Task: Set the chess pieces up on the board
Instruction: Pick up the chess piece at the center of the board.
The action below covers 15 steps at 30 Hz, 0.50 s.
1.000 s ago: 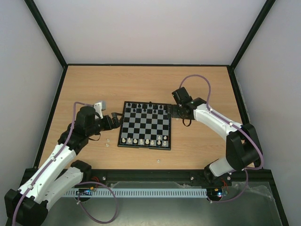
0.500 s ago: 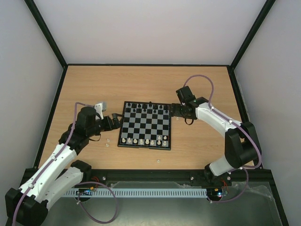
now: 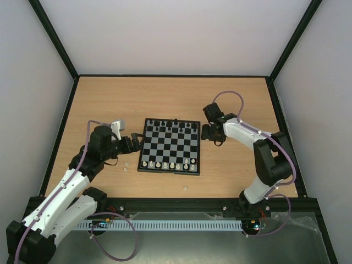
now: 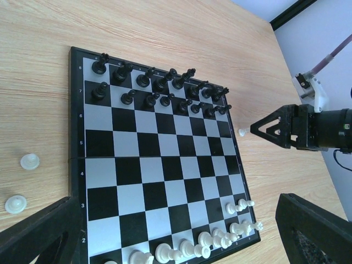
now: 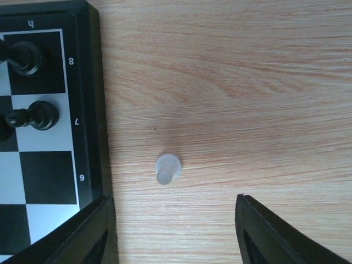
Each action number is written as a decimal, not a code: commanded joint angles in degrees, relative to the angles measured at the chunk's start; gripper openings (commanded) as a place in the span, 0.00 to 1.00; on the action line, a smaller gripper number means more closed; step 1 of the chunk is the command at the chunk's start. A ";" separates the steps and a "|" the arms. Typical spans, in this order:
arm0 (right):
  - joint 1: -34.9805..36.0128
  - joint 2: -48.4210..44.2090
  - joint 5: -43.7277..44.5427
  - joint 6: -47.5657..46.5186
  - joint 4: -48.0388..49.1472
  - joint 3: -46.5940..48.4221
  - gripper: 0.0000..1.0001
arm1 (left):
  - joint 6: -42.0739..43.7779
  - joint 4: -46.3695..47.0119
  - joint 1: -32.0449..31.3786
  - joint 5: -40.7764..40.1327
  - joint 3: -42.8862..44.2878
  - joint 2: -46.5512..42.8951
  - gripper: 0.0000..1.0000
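Observation:
The board lies mid-table with black chess pieces in its two far rows and white ones along the near row. My right gripper is low beside the board's far right corner, open. In the right wrist view a whitish pawn stands on the wood by the board's frame, just ahead of the right gripper, untouched. My left gripper hovers open at the board's left edge. The left wrist view shows the right gripper beside the board, and the same pawn.
Two whitish pieces lie on the wood left of the board. Another small one sits near the table's front edge. Black rails and pale walls enclose the table.
My right arm has folded in, its elbow swinging toward the board, while its gripper stays by the board's far right corner. The left arm and the pieces have not moved.

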 commanded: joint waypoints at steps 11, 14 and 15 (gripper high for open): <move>-0.34 6.46 0.22 -0.46 0.34 2.53 0.32 | 0.89 1.40 -0.26 0.74 -0.42 -0.13 0.99; -0.34 7.27 -0.10 -0.59 0.55 2.91 0.23 | 0.90 1.44 -0.26 0.65 -0.39 -0.01 0.99; -0.34 7.39 -0.22 -0.66 0.67 3.00 0.21 | 0.91 1.48 -0.26 0.65 -0.39 0.00 0.99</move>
